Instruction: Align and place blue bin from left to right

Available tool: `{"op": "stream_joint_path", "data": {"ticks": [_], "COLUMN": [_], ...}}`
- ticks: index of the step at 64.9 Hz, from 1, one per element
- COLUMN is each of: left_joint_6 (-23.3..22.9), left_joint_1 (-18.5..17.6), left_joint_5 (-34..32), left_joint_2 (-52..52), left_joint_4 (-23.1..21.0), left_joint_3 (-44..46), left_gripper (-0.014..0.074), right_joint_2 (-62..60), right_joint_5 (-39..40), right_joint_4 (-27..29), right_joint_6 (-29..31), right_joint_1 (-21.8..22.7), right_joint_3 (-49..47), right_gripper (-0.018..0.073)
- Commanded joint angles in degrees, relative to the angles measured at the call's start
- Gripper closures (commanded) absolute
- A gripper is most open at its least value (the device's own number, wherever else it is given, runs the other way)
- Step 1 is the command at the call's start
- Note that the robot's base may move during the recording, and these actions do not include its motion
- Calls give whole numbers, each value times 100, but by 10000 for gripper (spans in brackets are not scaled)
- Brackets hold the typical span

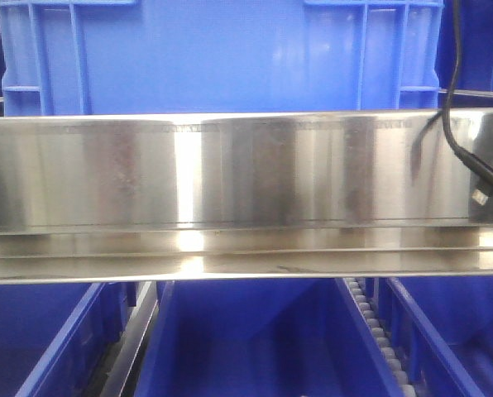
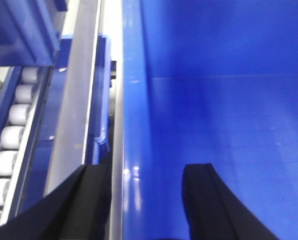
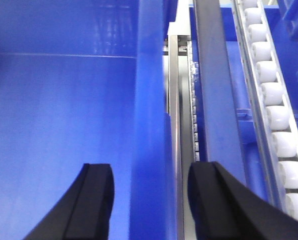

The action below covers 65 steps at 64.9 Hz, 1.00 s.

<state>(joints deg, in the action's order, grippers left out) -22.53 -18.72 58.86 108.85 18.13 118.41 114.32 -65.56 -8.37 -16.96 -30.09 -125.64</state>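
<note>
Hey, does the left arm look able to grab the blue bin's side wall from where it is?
Probably yes. The left gripper is open and straddles the blue bin at its side wall, one finger inside and one outside beside the steel rail, with nothing seen between fingers and wall.

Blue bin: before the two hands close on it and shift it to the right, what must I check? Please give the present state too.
1. Left hand straddles the blue bin wall: ok.
2. Right hand straddles the other wall: ok.
3. Hands shut on the walls: not ok, both are open.
4. Outer fingers free of the steel rail: cannot tell.
5. Black cable clear of the bin: cannot tell.
</note>
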Motion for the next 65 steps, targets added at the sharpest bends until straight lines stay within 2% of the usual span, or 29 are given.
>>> {"op": "stream_joint_path", "data": {"ticks": [1,65], "left_joint_6": [-65,-65], "left_joint_1": [5,16], "left_joint_5": [-5,98], "left_joint_2": [4,128], "left_joint_4": [39,39], "left_joint_3": [53,53], "left_gripper": [351,356], "right_joint_2": [7,33], "right_joint_5": [87,85], "right_joint_4": [-76,-76], "right_joint_6": [-6,-6], "right_joint_1": [-2,-2], "right_joint_3": [-57,-57], "right_gripper": [313,316]}}
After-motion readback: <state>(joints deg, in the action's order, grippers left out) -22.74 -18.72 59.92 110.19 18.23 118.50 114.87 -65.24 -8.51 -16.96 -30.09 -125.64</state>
